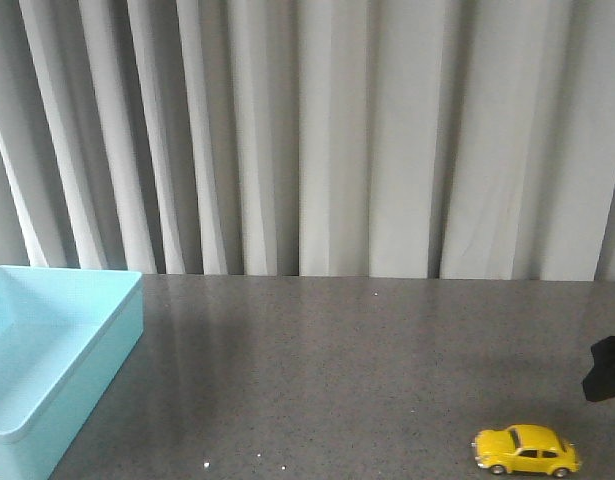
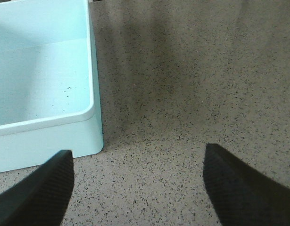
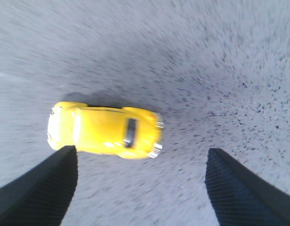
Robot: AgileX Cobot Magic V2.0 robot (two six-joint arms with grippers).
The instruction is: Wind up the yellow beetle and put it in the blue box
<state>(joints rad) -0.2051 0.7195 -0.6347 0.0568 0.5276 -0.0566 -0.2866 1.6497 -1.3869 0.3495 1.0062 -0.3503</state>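
Beetle (image 1: pixel 527 450) sits on its wheels at the near right of the counter (image 1: pixel 367 360) in the front view, side-on, with the box (image 1: pixel 57 350) well apart at the near left, its inside bare as far as shows; a dark shape at the right edge is probably part of the right arm, though too little shows to be sure. Behind the dark speckled grey counter hangs a pale pleated curtain (image 1: pixel 317 130). In the left wrist view the left gripper (image 2: pixel 137 188) hangs wide open and holds nothing, just beside the box's (image 2: pixel 50 127) near corner, which suggests it waits there as the receiving side. In the right wrist view the right gripper (image 3: pixel 140 188) is also spread wide and empty, above the counter with the beetle (image 3: pixel 104 129) lying crosswise just beyond its fingers, nearer one finger than the other; the counter is streaked with blur, so the arm is likely moving in to grasp. The beetle is neither wound nor stored yet, and the gripper looks to need centring over the car before closing across its narrow body.
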